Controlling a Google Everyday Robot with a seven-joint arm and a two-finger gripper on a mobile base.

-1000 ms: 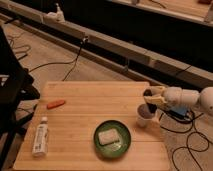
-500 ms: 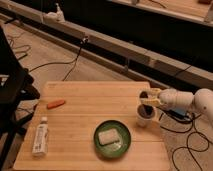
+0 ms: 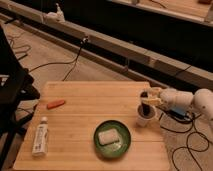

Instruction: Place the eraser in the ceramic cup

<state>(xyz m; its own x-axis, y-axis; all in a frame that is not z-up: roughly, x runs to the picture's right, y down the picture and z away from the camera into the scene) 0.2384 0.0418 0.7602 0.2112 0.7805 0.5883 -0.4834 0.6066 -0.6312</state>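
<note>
Your arm reaches in from the right edge, forearm roughly level and wrist bent, holding the pincer [image 3: 146, 101] low near the desk's right side.

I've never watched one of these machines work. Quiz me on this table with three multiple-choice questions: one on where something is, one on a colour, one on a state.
1. Where is the gripper?
A. over the tube
B. right above the ceramic cup
C. on the floor

2. What colour is the plate?
A. green
B. red
C. blue

3. How does the tube rest?
A. standing upright
B. lying flat on the table
C. leaning on the cup

Answers: 1 B, it hangs at the ceramic cup by the table's right edge. 2 A, a green rim surrounds a pale block. 3 B, its length lies along the wood.
</note>
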